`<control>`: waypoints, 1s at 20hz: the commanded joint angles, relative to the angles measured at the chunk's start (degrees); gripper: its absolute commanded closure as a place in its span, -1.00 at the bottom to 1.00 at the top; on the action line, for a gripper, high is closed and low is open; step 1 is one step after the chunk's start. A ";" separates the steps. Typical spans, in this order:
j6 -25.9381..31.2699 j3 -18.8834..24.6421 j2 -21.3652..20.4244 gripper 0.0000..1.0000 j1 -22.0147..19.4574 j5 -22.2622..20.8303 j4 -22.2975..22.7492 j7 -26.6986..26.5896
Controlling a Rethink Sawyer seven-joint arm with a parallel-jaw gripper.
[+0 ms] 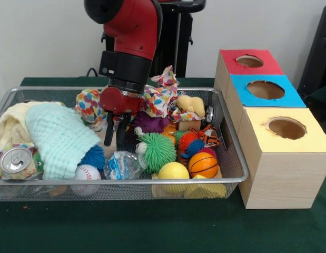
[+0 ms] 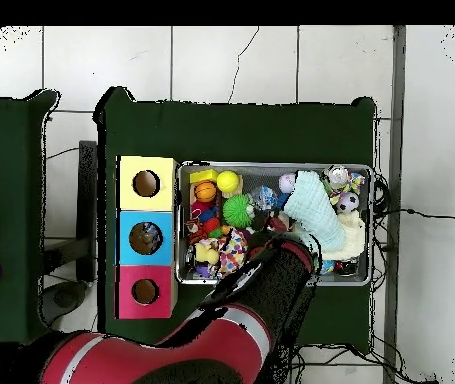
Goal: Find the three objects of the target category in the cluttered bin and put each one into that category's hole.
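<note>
The gripper (image 1: 115, 132) hangs inside the wire bin (image 1: 234, 158), jaws slightly apart and holding nothing, just beside the green spiky ball (image 1: 157, 150). Past that ball's other side stand the three boxes (image 1: 268, 124), each holed on top

Front view position: low and close at the desk (image 1: 152, 232) edge, facing the arm (image 1: 131, 47) across the wire bin (image 1: 234, 174).
Front view framing: bin and three boxes (image 1: 278, 153) fill the picture; a pale wall stands behind.
Overhead view position: high above, looking straight down, much farther off.
Overhead view framing: whole desk (image 2: 241, 130), tiled floor (image 2: 211, 60) around it, arm (image 2: 221, 340) entering from the bottom edge.
Shared area: bin (image 2: 371, 225), boxes (image 2: 146, 237), arm and desk top.
Orientation between views: turned half round; boxes sit right of the bin in front, left of it overhead.
</note>
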 commanded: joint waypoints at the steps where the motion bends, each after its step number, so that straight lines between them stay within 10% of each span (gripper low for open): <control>1: -0.22 2.09 2.95 -1.00 0.11 3.46 -5.28 3.53; 20: 3.48 5.11 0.70 -1.00 0.44 2.81 -8.68 4.65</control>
